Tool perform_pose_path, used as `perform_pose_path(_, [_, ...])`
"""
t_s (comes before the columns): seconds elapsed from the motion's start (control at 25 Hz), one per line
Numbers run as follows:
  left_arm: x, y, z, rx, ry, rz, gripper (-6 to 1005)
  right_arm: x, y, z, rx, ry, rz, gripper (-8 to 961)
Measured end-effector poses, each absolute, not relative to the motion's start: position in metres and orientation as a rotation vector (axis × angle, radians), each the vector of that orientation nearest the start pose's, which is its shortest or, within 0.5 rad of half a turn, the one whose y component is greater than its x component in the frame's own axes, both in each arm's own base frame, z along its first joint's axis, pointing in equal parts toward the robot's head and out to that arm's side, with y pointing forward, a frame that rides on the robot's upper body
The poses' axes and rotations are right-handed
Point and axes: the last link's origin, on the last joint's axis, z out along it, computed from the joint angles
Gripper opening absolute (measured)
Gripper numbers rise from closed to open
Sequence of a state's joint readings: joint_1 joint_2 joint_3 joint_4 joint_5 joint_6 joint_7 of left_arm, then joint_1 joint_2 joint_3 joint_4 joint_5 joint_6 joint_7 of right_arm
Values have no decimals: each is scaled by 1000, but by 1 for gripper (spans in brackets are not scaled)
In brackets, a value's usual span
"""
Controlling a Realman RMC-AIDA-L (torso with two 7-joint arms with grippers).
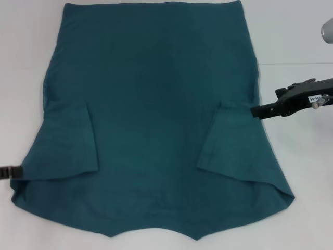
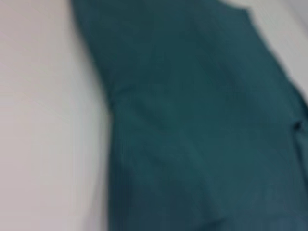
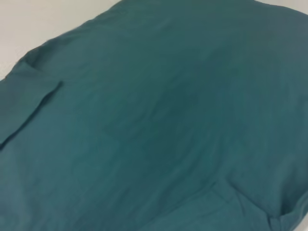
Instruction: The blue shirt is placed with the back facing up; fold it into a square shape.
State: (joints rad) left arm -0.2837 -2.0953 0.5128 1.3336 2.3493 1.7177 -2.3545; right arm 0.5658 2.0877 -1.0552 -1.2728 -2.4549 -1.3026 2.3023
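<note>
Blue shirt (image 1: 156, 104) spread back-up on the white counter (image 1: 26, 52), both sleeves folded in over the body.

In the head view the shirt lay flat across most of the counter, its plain back upward and its hem along the far edge; the left sleeve (image 1: 70, 143) and the right sleeve (image 1: 218, 138) each lay turned inward on the body, and the near edge ran in an uneven, pointed line. The right tool (image 1: 256, 111) reached in from the right, its dark tip touching the shirt's right edge near the folded sleeve; its fingers were apart. The left tool (image 1: 13, 172) showed only as a dark tip at the shirt's lower left edge, its state unclear. Both wrist views showed only teal fabric and bare counter.
</note>
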Motion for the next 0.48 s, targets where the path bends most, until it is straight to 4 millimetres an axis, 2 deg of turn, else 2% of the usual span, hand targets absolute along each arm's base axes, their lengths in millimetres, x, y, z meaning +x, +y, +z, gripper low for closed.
perform_pose_path(0.16, [-330, 266, 116, -2024, -1713, -228, 946, 205, 397, 49, -2417, 858, -5, 926])
perform_pose_path(0.28, [-330, 268, 115, -2006, -1732, -201, 946, 204, 397, 50, -2418, 852, -11, 924])
perform_pose_path(0.48, [-331, 281, 109, -1976, -1722, -153, 946, 201, 398, 47, -2426, 838, -10, 921])
